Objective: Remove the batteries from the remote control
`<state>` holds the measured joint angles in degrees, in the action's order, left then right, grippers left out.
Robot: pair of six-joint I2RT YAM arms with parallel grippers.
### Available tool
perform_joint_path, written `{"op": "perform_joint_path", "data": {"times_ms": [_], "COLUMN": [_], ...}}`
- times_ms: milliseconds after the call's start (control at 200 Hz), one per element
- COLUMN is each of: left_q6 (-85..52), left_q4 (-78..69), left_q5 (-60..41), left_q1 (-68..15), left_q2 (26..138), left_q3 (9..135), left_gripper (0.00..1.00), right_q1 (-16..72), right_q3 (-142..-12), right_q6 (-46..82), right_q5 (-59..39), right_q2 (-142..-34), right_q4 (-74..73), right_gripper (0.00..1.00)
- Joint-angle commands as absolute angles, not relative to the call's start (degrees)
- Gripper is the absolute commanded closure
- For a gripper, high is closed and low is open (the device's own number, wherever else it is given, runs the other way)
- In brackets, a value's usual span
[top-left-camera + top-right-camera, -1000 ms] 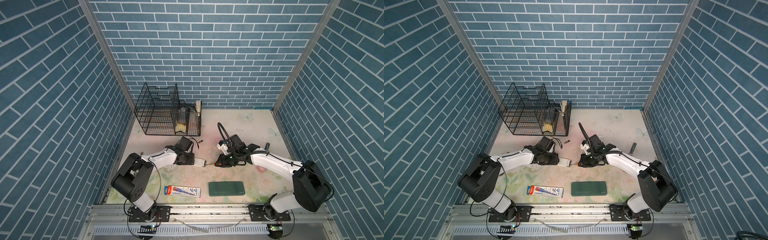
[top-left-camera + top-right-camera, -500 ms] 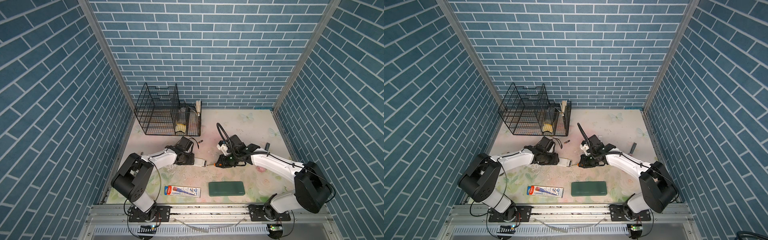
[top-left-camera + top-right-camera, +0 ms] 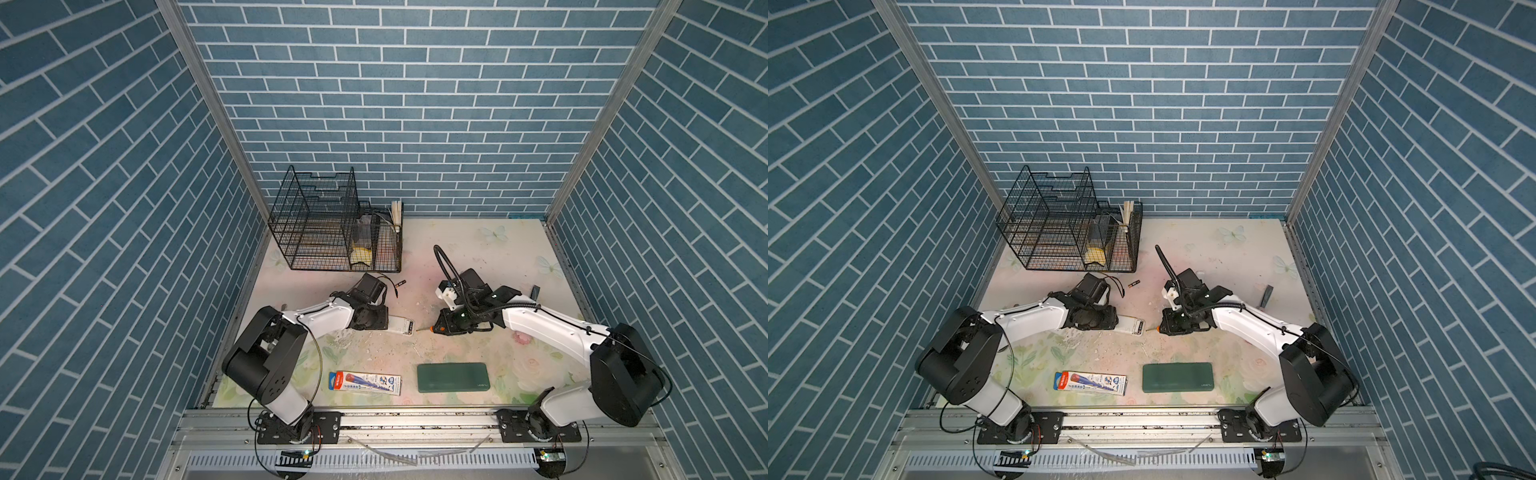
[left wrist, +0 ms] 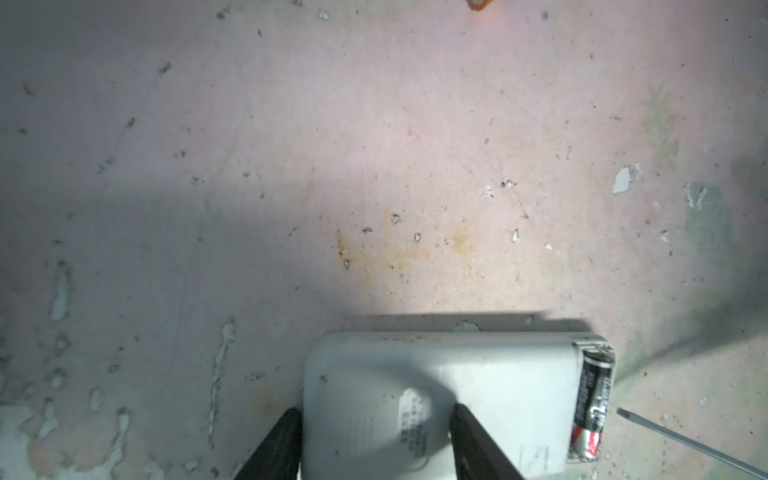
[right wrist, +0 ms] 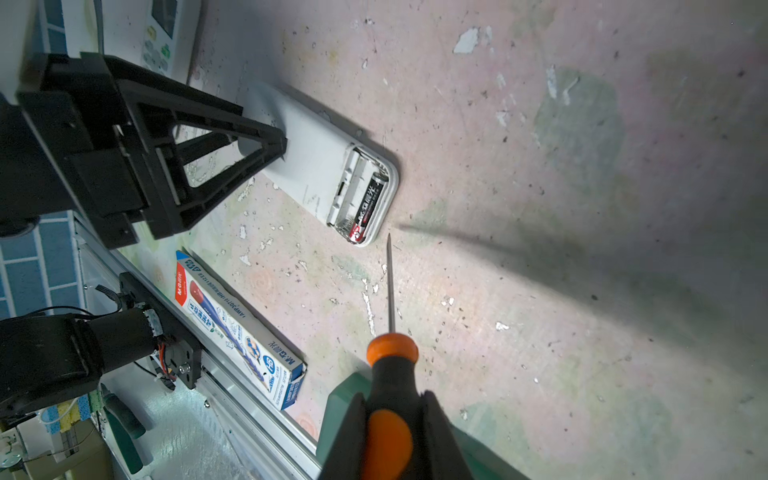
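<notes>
The white remote control lies face down with the battery compartment at its end uncovered. My left gripper is part open over the remote's body. One of the batteries, black with a red end, sits in the compartment. Another battery lies loose on the table near the basket. My right gripper is shut on the orange-and-black screwdriver. The screwdriver's tip hovers just off the remote's open end.
A black wire basket stands at the back left. A pencil box and a dark green case lie near the front edge. A small dark piece lies at the right, by the wall.
The right gripper and screwdriver have drawn back slightly from the remote's open end. The left gripper and remote have stayed put.
</notes>
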<state>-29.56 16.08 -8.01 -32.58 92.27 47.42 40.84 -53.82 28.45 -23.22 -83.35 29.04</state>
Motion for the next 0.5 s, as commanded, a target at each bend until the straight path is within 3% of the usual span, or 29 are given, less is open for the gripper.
{"op": "perform_joint_path", "data": {"times_ms": [0,495], "left_q6": [-29.0,-29.17], "left_q4": [17.93,17.59], "left_q5": [-9.3,-9.28], "left_q1": [-33.05,-33.05], "left_q2": [94.62,94.57], "left_q3": [45.33,44.95], "left_gripper": [0.43,0.43], "right_q1": [40.96,41.02], "right_q3": [-56.96,-55.58], "right_q6": [27.16,28.1], "right_q5": [-23.76,-25.96], "right_q2": [-83.21,-86.04], "right_q4": [28.0,25.31], "right_gripper": [1.0,1.0]}}
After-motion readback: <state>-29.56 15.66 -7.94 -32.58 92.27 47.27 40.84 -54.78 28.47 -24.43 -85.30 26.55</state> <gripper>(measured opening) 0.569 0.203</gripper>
